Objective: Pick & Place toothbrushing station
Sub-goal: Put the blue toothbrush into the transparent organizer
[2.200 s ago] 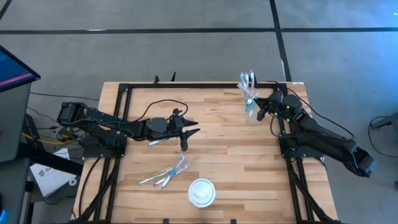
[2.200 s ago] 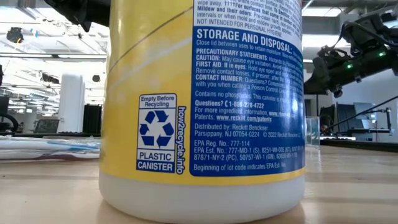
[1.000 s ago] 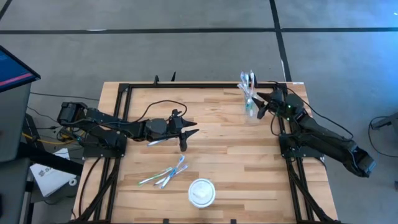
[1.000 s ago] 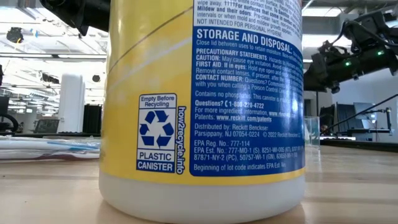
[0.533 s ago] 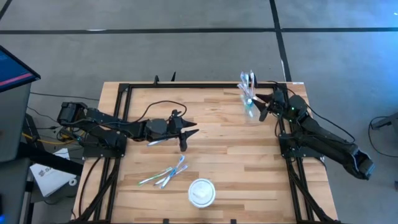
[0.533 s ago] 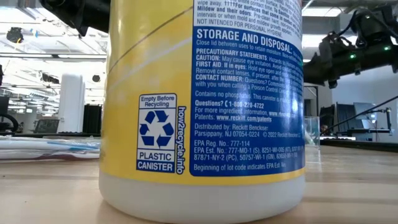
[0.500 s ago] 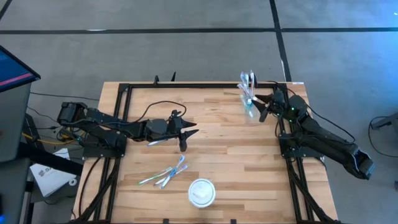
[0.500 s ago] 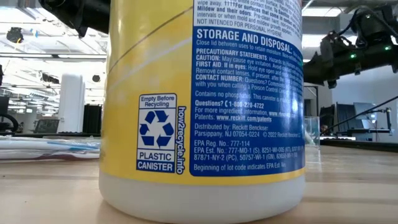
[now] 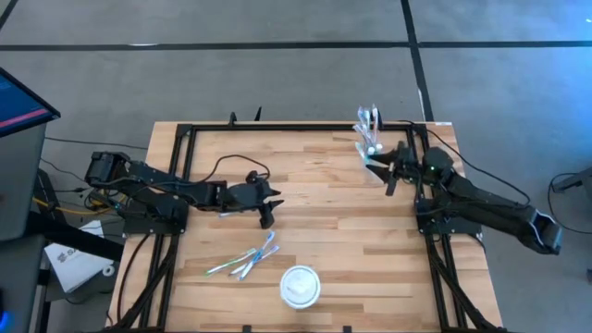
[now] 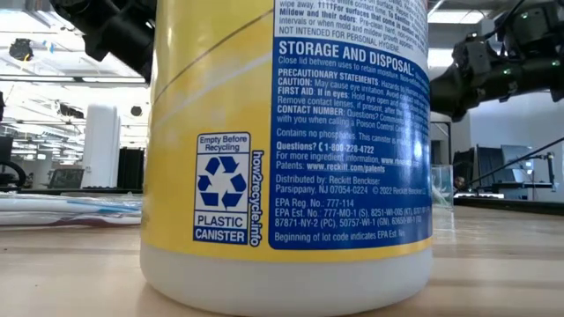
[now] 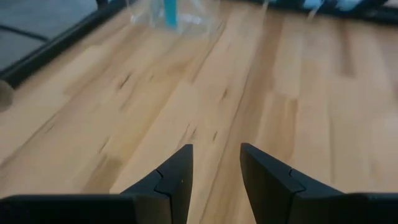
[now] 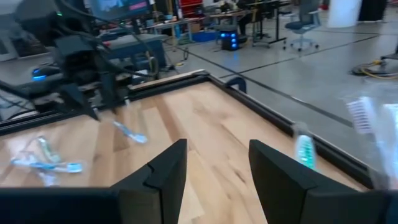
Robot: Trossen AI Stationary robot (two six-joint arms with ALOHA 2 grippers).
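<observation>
Steering my empty, open left hand [image 9: 269, 205] toward the loose toothbrushes [image 9: 244, 262] on the surface's near side, I should descend squarely over one, while my right hand [image 9: 387, 166], also open, waits beside the tumbler [image 9: 370, 139].

Two dark jointed arms trailing black cables.

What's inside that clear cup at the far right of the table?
The clear cup holds a few toothbrushes standing heads up, white bristles showing above the rim. The right gripper sits open beside it, empty. Their handles blur through the cup wall.
</observation>
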